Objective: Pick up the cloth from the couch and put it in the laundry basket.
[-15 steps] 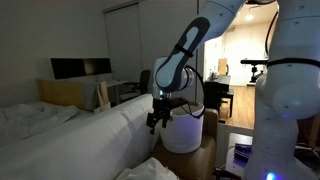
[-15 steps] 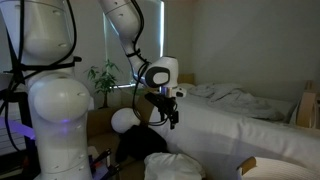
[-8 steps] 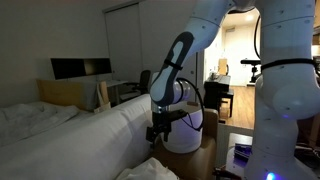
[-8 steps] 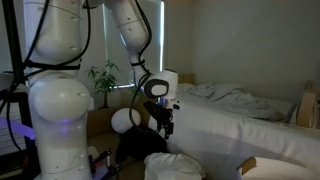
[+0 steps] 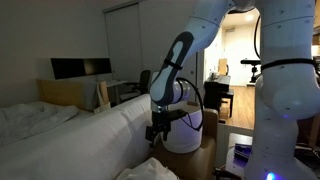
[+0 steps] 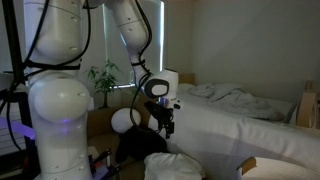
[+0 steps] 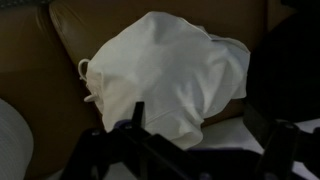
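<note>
The cloth point(image 7: 165, 70) fills the upper middle of the wrist view. It is white, soft and matte, bunched into a rounded mound with shallow folds across the top. A thin corded loop hangs at its left edge. It lies on the couch point(image 7: 45, 70), whose surface here is brown, smooth and slightly shiny like leather, with a seam curving along the upper left of the frame. Another pale, rounded shape sits at the lower left corner of that view; what it is cannot be told.

In an exterior view the cloth point(image 5: 150, 169) shows as a rumpled white heap at the bottom edge, directly under the gripper point(image 5: 157, 130). The laundry basket point(image 5: 186, 135) stands just right of the gripper in that frame: white, smooth-walled and tub-shaped with rounded sides.

The gripper point(image 7: 203, 140) enters from the bottom of the wrist view, black and hard-edged. Its 2 fingers point(image 7: 135, 122) are spread wide, 1 at lower centre-left and 1 at the lower right, with the near edge of the cloth showing between them. Nothing is held, and the fingertips are apart from the fabric. In an exterior view the gripper point(image 6: 165, 126) points downward at mid-frame, hanging from the glossy white, rounded arm point(image 6: 135, 35).
</note>
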`<state>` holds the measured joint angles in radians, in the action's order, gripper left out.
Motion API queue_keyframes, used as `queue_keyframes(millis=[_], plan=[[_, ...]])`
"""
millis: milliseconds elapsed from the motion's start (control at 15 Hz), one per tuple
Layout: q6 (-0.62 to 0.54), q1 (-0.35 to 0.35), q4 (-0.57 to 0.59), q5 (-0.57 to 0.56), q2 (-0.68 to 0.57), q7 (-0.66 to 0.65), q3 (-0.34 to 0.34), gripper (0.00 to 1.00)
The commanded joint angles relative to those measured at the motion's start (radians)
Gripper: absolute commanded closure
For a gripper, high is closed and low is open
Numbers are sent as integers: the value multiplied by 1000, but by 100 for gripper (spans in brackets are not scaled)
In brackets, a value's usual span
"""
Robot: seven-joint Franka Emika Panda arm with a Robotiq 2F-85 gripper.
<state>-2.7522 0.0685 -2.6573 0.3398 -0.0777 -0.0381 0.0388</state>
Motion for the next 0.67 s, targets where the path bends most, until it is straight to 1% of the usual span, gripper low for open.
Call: queue_keyframes(millis=[0,133,200,267,400,467,600], plan=[[-147,-14,-13,40,-67,23,23,0],[-260,-19,-8,40,-131,16,37,0],[-288,-36,7,58,-167,35,59,0],[-307,-40,23,101,-206,71,75,0],[-316,-84,59,122,-280,94,127,0],[-321,-95,76,120,-312,94,140,0],[-318,-95,112,89,-383,80,131,0]])
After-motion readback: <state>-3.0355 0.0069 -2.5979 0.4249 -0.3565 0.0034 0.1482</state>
